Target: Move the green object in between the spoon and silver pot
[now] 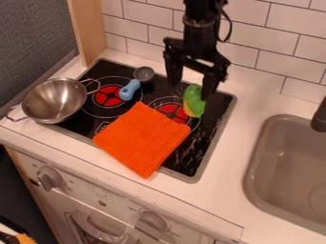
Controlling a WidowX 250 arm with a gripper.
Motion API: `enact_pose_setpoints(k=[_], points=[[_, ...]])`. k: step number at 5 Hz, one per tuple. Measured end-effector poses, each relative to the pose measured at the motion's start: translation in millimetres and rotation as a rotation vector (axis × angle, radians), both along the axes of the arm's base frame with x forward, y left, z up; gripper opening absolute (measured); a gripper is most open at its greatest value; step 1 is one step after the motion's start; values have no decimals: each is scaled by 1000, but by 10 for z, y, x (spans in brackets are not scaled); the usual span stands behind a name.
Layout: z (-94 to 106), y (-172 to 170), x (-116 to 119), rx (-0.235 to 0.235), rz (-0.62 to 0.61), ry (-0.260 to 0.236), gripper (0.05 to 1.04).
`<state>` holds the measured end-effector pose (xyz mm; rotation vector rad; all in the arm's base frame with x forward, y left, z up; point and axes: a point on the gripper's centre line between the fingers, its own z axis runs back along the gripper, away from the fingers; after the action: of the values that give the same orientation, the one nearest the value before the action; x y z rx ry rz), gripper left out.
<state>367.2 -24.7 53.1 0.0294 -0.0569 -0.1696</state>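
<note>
Tool over the back right of the stove, released: two fingers spread wide, nothing gripped. One finger hangs at the upper end of the green object; whether they touch, cannot tell.

Green object lies at the right burner, long axis running roughly back to front, yellow along one side. Looks a light toy, probably firm shell, perhaps slick; material not certain. Rounded sides could roll or squirt out under a high pinch. Best hold: across the narrow middle, one finger down each side, pads low. An end grip would likely let it swing. Unlikely to be fragile; moderate squeeze should serve.

Step in hand, as judged: line up and take hold. The carry has yet to be done. Tool wants centring over the object first, then lowering.

Containers: pot, two wire handles, sits upright at the left edge of the stove, bare metal inside, nothing seen in it. Spoon on the left burner, blue handle toward the front, small grey bowl facing up, no load visible. Sink set in the bench, right of the stove.

Drop spot between spoon and pot is tight; pot's near handle juts into it. Lift over spoon and orange cloth, set down gently. Risk: nudging the spoon.
</note>
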Motion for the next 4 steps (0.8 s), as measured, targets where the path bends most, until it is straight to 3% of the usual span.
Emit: enact_pose_setpoints(k=[2,3,4], points=[[-297,-48,23,-21,-7,56,953],[-309,-51,41,-23,-5,39,726],[-301,-57,39,-27,-9,41,726]])
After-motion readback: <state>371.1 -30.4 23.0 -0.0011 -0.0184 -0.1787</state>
